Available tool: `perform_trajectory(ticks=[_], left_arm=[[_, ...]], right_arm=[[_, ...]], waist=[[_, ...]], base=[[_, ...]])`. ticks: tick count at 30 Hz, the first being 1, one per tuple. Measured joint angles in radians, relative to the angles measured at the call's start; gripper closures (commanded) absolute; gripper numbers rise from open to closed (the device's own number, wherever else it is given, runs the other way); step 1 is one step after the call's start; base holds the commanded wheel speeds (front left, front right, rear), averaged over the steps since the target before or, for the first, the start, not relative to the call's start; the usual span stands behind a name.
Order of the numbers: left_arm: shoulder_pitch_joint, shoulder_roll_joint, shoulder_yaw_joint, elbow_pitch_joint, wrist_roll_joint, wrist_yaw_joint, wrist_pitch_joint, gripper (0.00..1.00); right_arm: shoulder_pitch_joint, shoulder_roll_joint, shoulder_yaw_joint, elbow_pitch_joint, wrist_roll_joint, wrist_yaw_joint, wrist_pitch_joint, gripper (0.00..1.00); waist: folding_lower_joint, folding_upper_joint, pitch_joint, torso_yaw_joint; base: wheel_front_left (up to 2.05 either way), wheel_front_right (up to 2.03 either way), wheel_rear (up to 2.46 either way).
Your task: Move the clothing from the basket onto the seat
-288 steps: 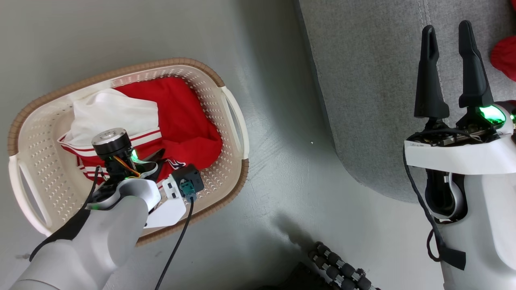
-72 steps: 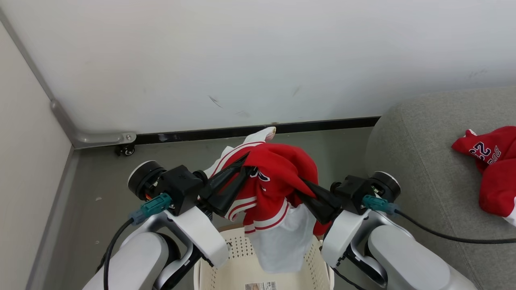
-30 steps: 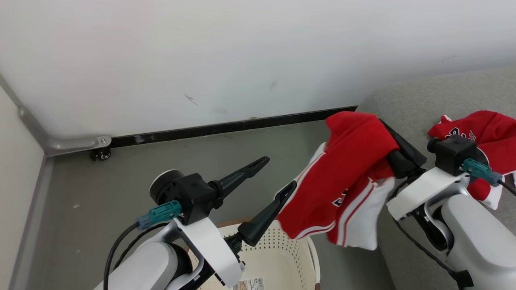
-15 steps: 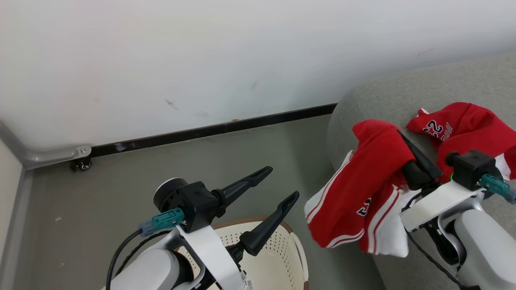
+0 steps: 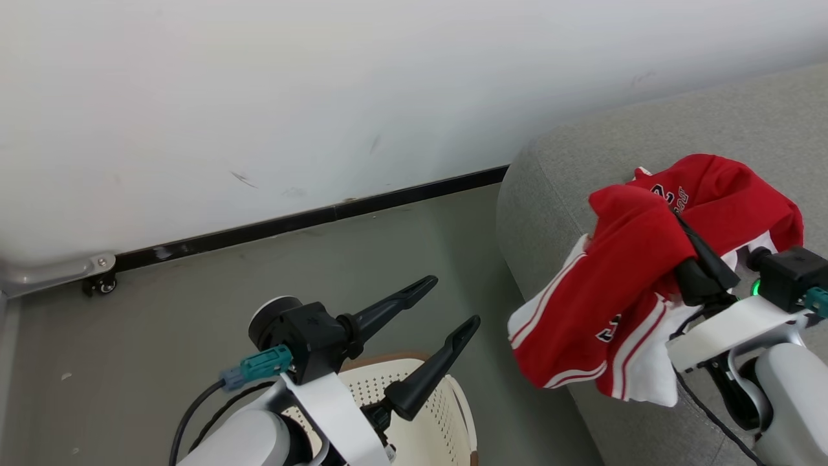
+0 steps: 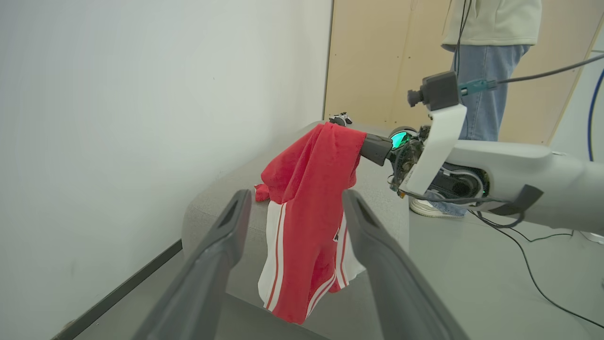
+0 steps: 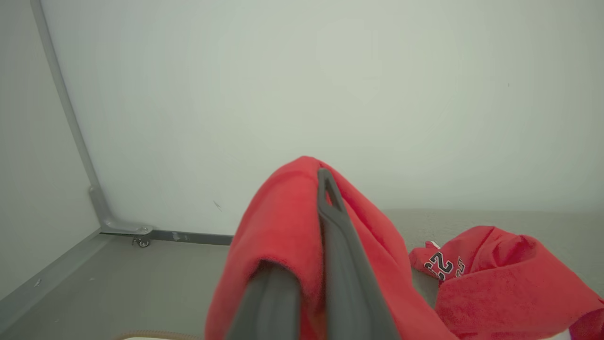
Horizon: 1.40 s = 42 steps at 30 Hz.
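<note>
Grey seat (image 5: 556, 188) edge, red garment (image 5: 601, 291) hanging vertically, right jaws clamping top

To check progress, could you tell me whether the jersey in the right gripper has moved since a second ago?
Yes. The held jersey, shut in the right gripper, has moved right: it already overlapped the seat's edge and now hangs farther over it.

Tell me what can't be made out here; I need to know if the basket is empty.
Basket interior: head view, cut by the bottom edge and hidden by the left arm; empty or not, cannot tell.
Held jersey lettering: head view, mostly lost in folds.
Second jersey: head view, partly behind the held one.
Person: left wrist view, cut off by the top edge.
</note>
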<state>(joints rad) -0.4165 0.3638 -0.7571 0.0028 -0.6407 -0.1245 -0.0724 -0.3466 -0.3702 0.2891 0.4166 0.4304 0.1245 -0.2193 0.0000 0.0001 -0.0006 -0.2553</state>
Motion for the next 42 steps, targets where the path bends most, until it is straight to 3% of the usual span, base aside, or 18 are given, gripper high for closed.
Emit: perform_trajectory(ticks=[17, 26, 42], left_arm=[[0.022, 0.008, -0.003, -0.007, 0.002, 0.001, -0.013, 0.00], [0.022, 0.020, 0.013, -0.023, 0.002, 0.010, -0.012, 0.00], [-0.016, 0.052, 0.050, -0.061, 0.034, 0.047, 0.011, 0.00]], right_arm=[[0.000, -0.036, -0.063, -0.029, 0.007, 0.000, 0.072, 1.00], [-0.171, -0.058, -0.076, -0.026, 0.050, 0.000, 0.155, 1.00], [-0.439, -0.191, -0.197, 0.064, 0.054, 0.000, 0.249, 1.00]], waist=[[0.0000, 0.0000, 0.017, -0.018], [0.0000, 0.0000, 0.055, -0.017], [0.0000, 0.0000, 0.166, -0.023]], base=[[0.00, 0.00, 0.00], [0.00, 0.00, 0.00], [0.00, 0.00, 0.00]])
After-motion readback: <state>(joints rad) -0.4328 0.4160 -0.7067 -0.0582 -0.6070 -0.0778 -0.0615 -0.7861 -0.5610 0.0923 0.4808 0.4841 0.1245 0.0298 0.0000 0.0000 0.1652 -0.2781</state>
